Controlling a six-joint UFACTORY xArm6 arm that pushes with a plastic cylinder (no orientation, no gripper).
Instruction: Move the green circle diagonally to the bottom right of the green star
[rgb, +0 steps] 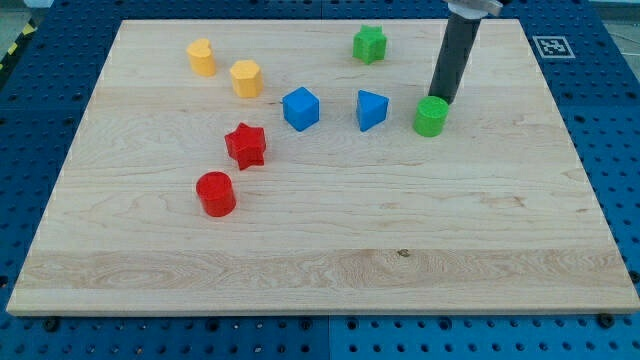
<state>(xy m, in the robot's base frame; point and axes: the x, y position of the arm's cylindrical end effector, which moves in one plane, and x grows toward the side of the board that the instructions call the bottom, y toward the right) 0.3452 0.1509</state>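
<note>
The green circle (431, 117) is a short green cylinder on the wooden board, right of centre in the upper half. The green star (369, 44) sits near the view's top, up and to the left of the green circle. My dark rod comes down from the view's top right, and my tip (441, 100) rests just behind the green circle, at its upper right edge, touching or nearly touching it.
A blue triangle-like block (371, 109) and a blue cube (300, 108) lie left of the green circle. A red star (245, 145), a red cylinder (215, 193) and two yellow blocks (201, 57) (245, 77) lie further left. The board's right edge (580, 150) is nearby.
</note>
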